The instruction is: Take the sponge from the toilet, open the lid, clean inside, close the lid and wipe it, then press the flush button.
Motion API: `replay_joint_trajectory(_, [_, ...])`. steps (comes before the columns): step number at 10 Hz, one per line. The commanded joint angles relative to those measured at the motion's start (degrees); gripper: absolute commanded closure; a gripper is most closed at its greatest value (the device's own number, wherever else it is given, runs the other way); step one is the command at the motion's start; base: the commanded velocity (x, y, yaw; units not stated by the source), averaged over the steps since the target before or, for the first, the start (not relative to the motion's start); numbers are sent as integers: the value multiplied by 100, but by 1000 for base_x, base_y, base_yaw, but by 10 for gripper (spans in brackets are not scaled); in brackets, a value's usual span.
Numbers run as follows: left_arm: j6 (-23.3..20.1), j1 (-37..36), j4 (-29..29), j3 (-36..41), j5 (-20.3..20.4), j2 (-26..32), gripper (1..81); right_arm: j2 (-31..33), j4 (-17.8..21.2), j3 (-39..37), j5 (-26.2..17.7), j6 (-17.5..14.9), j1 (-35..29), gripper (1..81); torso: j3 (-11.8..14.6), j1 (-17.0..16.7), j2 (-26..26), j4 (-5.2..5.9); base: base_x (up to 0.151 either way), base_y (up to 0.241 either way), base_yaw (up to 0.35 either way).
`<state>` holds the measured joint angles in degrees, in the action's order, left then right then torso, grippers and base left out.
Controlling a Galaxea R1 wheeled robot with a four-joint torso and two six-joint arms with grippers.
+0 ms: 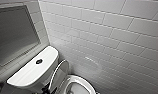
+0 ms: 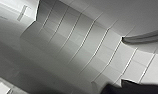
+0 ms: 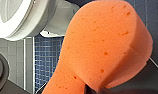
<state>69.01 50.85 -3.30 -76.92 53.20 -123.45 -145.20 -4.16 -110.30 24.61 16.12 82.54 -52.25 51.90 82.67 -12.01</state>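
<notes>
Right hand (image 3: 91, 89) is closed on the sponge (image 3: 105, 47), gripping at the pinched waist, with a dark bit of the hand just visible there. Sponge long axis runs straight out from my hand. The fat rounded lobe points away from the wrist, and the broad pocked face is toward the wrist camera. Sponge is in the air, low beside the toilet (image 3: 25, 20), with the blue mosaic floor (image 3: 45, 60) beyond it. I cannot tell if it touches the bowl's outer wall.

Left hand (image 2: 131, 88) is only a dark shape at the edge, so I cannot tell whether it is wide or narrow. White wall tiles (image 2: 77, 42) are past it.

In the head view the cistern (image 1: 27, 73) sits near left, its long axis running from near left to far right along the wall. The flush button (image 1: 39, 61) is in the middle of its top. The lid (image 1: 59, 73) is up, standing on edge and leaning back at the cistern, long axis tilted upright. The bowl (image 1: 81, 83) is open just right of the lid, at the near edge. A grey recessed panel (image 1: 12, 32) is on the far left wall.
</notes>
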Motion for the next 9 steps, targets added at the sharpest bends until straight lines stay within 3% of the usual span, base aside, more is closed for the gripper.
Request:
replay_joint_trajectory(1, [68, -422, 322, 142, 205, 303, 10, 191, -173, 115, -229, -21, -58, 811, 0, 0, 0, 0, 0, 0, 0])
replay_joint_trajectory(5, [200, -413, 497, 177, 400, 470, 10, 199, -173, 132, -229, -21, -22, 811, 0, 0, 0, 0, 0, 0, 0])
replay_joint_trajectory(9, [227, -474, 707, 125, 849, 567, 10, 269, -173, 273, -229, -21, -14, 811, 0, 0, 0, -2, 0, 0, 0])
